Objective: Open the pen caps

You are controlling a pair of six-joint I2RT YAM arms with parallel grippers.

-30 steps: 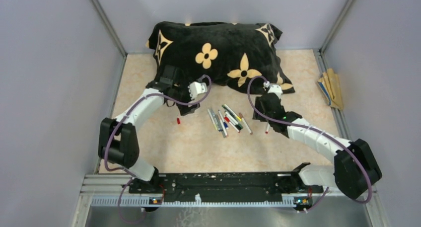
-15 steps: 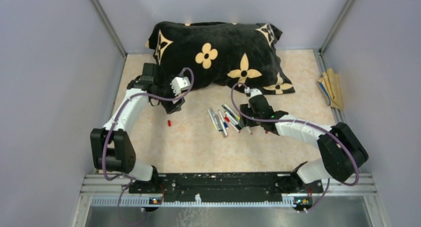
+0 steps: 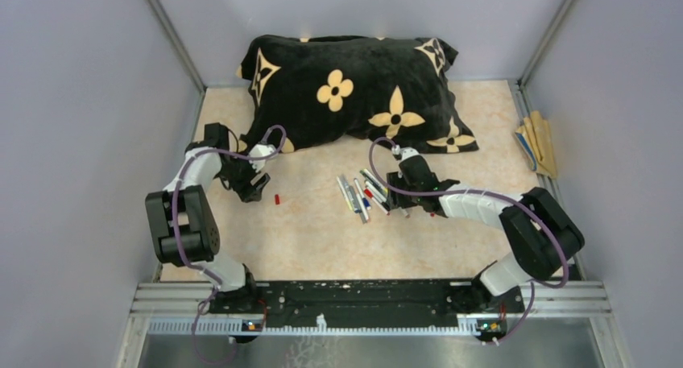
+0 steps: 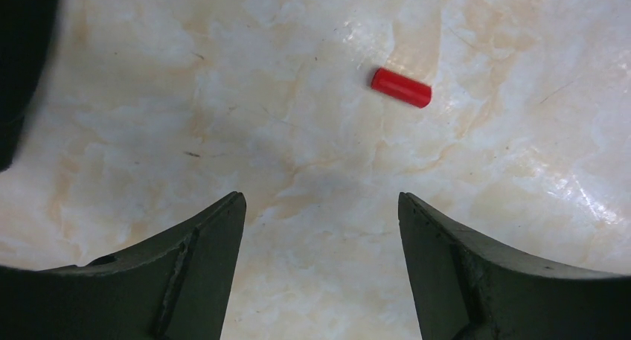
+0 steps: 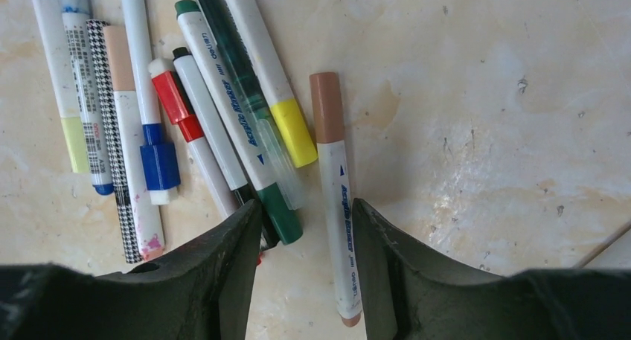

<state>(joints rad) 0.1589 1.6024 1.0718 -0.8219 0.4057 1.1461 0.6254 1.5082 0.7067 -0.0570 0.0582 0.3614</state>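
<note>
Several pens (image 3: 366, 193) lie bunched at mid-table, with red, blue, green and yellow caps. My right gripper (image 3: 400, 197) is low over the bunch's right edge. In the right wrist view it (image 5: 306, 206) is open and straddles a white pen (image 5: 336, 199) with a brown cap (image 5: 326, 106); the pen lies on the table against the right finger. A green cap (image 5: 281, 210) sits by the left finger. A loose red cap (image 3: 276, 199) lies on the table. My left gripper (image 3: 254, 191) is open and empty just left of it; the cap (image 4: 401, 87) shows ahead of the gripper (image 4: 320, 206).
A black pillow with tan flowers (image 3: 354, 86) lies across the back, close behind the left arm. A folded tan cloth rests by the right wall. Metal frame posts and grey walls close in the table's sides.
My left arm swung left and down from the pillow's edge to the table beside the red cap. My right gripper moved left onto the right side of the pen bunch.
</note>
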